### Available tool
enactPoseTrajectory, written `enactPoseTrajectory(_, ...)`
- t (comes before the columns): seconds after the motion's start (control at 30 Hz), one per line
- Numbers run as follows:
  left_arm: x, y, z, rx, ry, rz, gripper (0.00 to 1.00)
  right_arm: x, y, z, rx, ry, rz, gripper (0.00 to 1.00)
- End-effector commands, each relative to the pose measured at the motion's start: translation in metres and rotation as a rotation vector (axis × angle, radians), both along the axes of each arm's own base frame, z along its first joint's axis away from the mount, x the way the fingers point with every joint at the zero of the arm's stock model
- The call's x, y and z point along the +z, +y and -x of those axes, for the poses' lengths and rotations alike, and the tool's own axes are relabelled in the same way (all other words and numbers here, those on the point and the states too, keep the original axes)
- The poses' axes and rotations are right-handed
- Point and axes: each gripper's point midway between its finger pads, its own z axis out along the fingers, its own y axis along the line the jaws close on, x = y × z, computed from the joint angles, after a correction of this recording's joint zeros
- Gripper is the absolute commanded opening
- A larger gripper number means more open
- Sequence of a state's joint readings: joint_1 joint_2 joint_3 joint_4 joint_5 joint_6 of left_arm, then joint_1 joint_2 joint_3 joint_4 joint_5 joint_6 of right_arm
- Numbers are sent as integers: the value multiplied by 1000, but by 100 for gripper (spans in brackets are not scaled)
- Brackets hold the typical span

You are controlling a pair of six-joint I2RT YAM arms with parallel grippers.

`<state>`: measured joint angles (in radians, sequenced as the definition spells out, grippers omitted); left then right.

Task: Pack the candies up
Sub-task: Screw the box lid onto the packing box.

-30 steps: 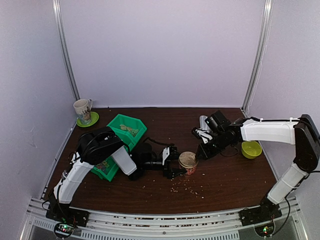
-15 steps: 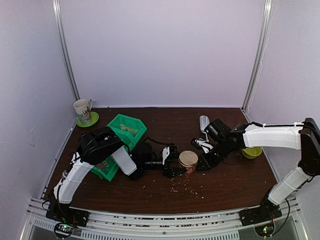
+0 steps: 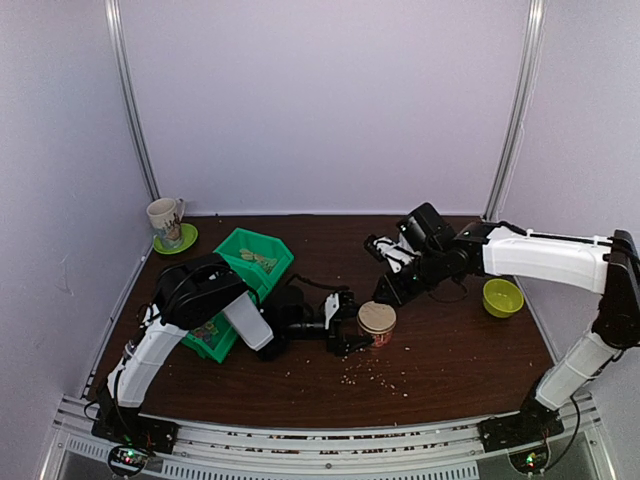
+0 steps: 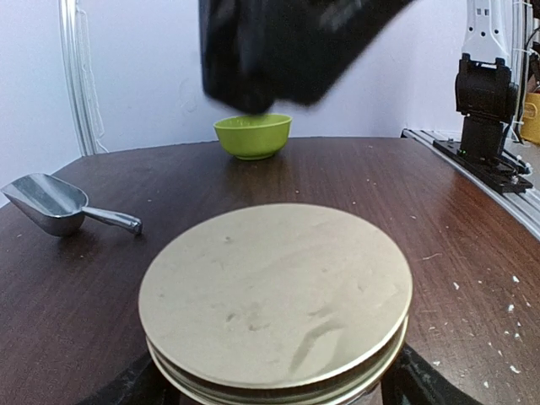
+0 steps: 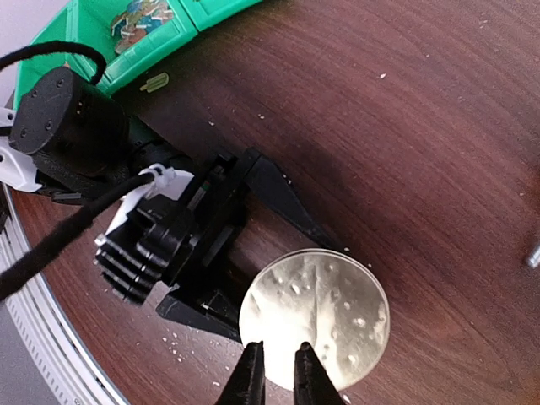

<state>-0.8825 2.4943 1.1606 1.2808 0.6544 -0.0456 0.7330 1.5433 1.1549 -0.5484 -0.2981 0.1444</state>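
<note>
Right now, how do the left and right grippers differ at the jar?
The left gripper sits low at table height, its fingers flanking the jar from the side. The right gripper hangs above the gold lid, pointing down, fingers nearly together and holding nothing. Both are at the same jar.

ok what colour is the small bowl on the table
The bowl is lime green, clearest in the left wrist view, beyond the jar.
</note>
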Motion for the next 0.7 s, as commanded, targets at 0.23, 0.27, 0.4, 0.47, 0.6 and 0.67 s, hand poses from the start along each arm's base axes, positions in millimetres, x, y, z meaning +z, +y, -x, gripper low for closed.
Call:
enactPoseTrajectory(0.23, -97, 25, 8, 37, 108, -243, 80, -78, 17, 23, 40, 209, 43, 11)
enactPoseTrajectory(0.27, -97, 25, 8, 37, 108, -243, 80, -78, 16, 24, 40, 208, 45, 11)
enactPoseTrajectory(0.4, -98, 25, 7, 38, 110, -245, 80, -61, 14, 21, 49, 170, 44, 13)
enactPoseTrajectory(0.47, -97, 25, 7, 36, 110, -244, 80, -44, 14, 16, 57, 122, 44, 16)
enactPoseTrajectory(0.6, -98, 26, 8, 35, 111, -246, 80, -11, 5, 2, 45, 15, 57, 29)
enactPoseTrajectory(0.67, -98, 25, 9, 34, 110, -245, 80, -3, -2, -7, 23, -12, 67, 35)
